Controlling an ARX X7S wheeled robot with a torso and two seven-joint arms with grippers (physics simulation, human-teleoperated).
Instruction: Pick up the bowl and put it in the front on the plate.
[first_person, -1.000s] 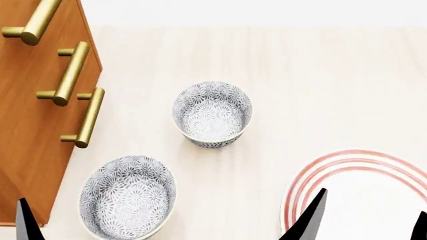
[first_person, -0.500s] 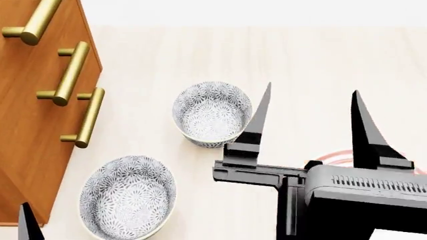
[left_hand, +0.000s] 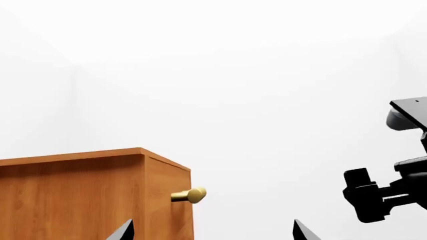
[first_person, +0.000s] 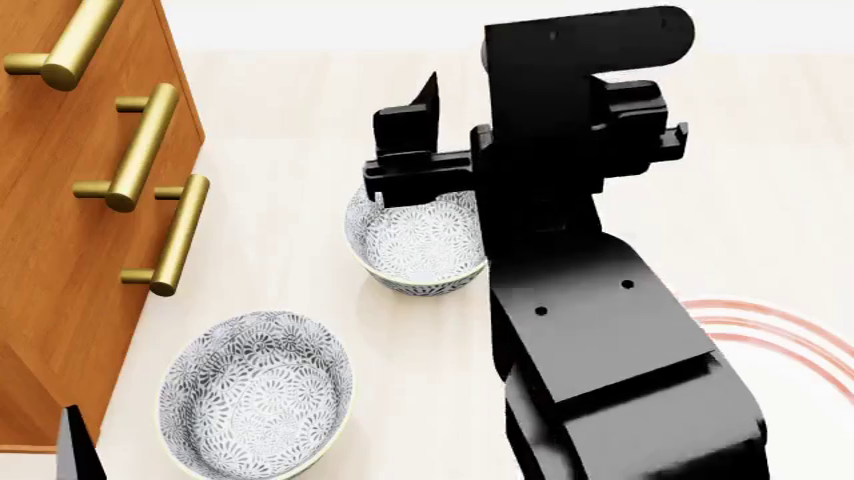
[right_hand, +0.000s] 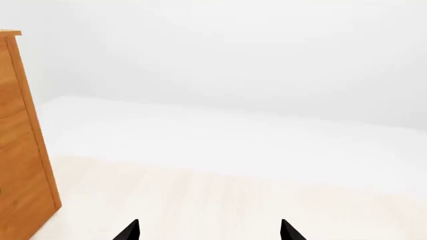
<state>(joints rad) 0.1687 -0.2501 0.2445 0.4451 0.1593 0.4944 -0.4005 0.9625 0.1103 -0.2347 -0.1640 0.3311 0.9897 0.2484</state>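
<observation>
Bowl (first_person: 418, 238) sits on the surface (first_person: 747, 180) beside the cabinet (first_person: 67, 200), farther back than a second bowl (first_person: 254, 393); the plate (first_person: 787, 335) lies right. Right claw (first_person: 441, 150) hovers above it, spread (left claw (left_hand: 210, 235) too).

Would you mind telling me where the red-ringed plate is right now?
In the head view, the red-ringed plate lies on the pale floor at the right edge, mostly hidden behind the right arm, right of the two patterned bowls.
</observation>
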